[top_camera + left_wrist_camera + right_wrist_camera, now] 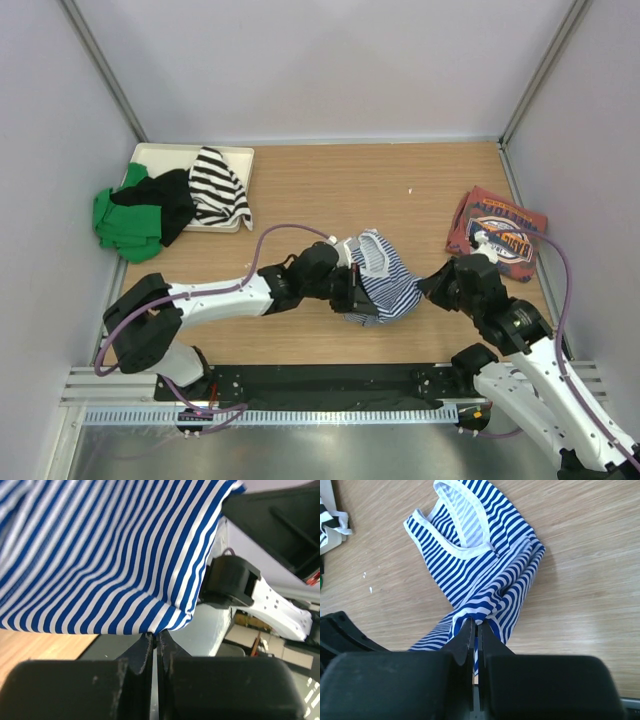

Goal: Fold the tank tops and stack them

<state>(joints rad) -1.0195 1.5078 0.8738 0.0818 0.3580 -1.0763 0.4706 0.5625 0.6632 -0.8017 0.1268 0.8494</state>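
The navy-and-white striped tank top (385,280) lies bunched in the middle of the table, its white-trimmed neck toward the back. My left gripper (362,298) is shut on its left lower edge (155,628). My right gripper (428,287) is shut on its right edge (479,621), the cloth gathered at the jaws. The striped top spreads away from the jaws in the right wrist view (470,565). The brick-red tank top (497,233) with round logo lies folded at the right back.
A white tray (232,158) at the back left holds a black-and-white striped top (218,187), with a black top (160,205) and a green top (120,222) spilling over its left side. Metal frame posts and grey walls bound the table.
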